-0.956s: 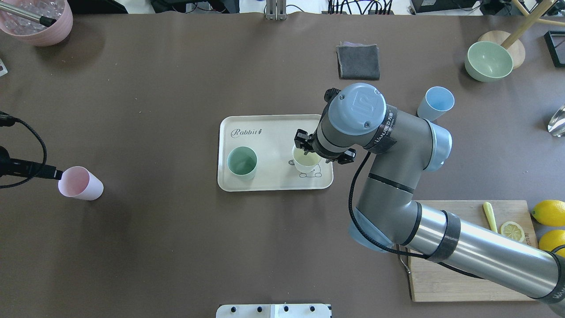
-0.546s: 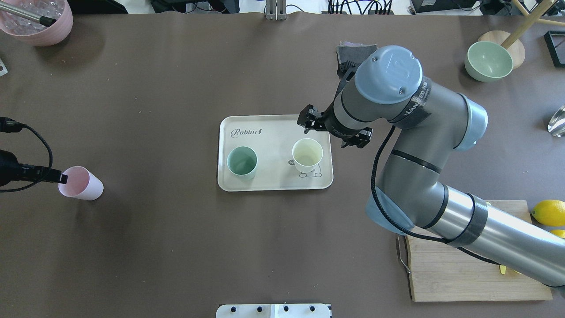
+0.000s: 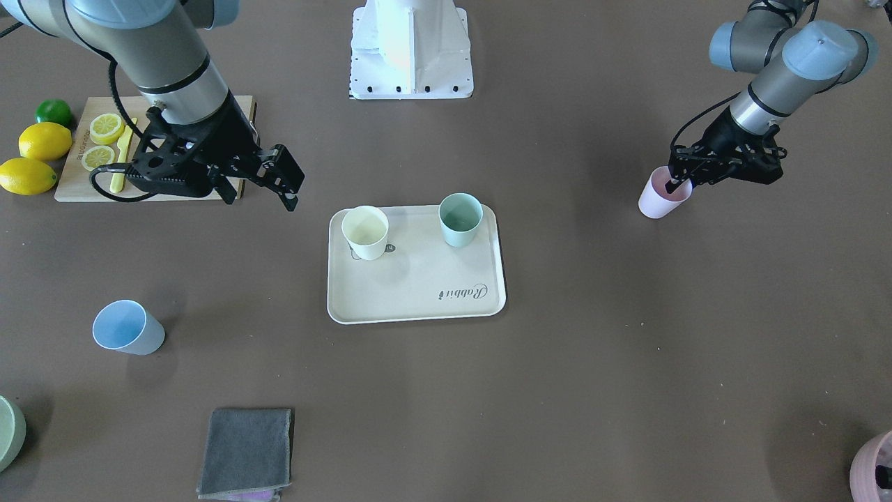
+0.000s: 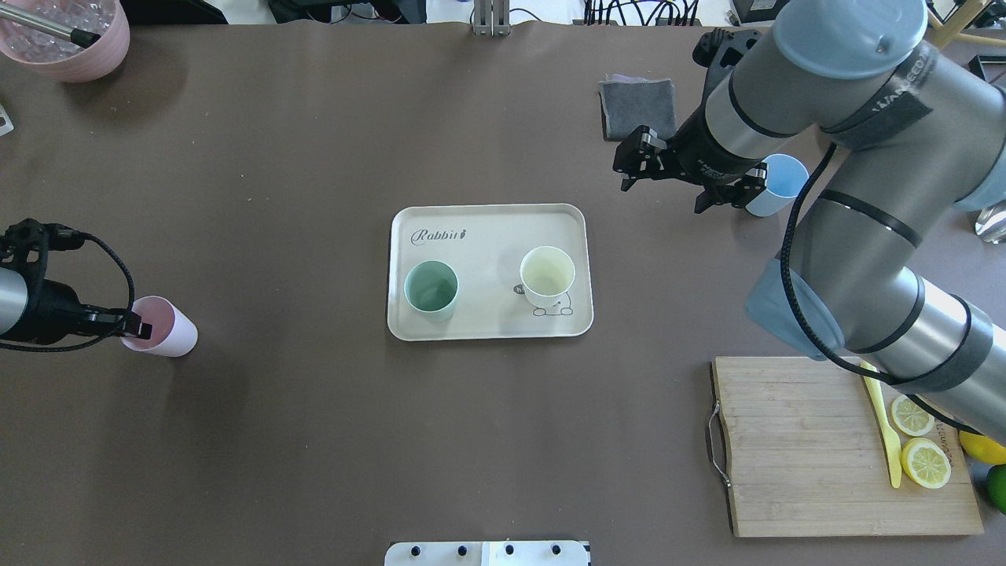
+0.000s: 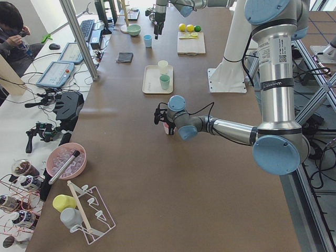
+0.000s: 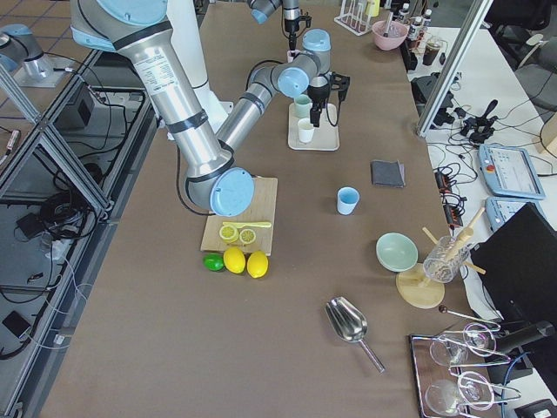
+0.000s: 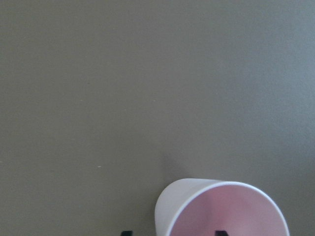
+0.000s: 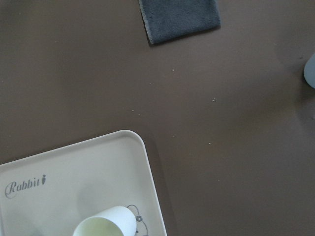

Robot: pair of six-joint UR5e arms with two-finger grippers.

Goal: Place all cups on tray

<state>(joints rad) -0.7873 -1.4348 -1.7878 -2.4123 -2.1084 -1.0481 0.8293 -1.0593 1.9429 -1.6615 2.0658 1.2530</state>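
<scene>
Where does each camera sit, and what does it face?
Front: across the table, facing the base; both arms.
Overhead: behind the robot, looking down; both arms.
Left side: table's end; left arm near.
Right side: other end; right arm near.
Left wrist: above pink cup; fingertips.
Right wrist: above tray; no body.
Shared: front and overhead both show tray.

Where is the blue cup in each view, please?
Front-facing: blue cup lower left.
Overhead: blue cup upper right.
Exterior left: blue cup at top.
Exterior right: blue cup near centre.
Left wrist: not in view.
Right wrist: blue cup sliver at right edge.
Shared landmark: the grey cloth, near it.
</scene>
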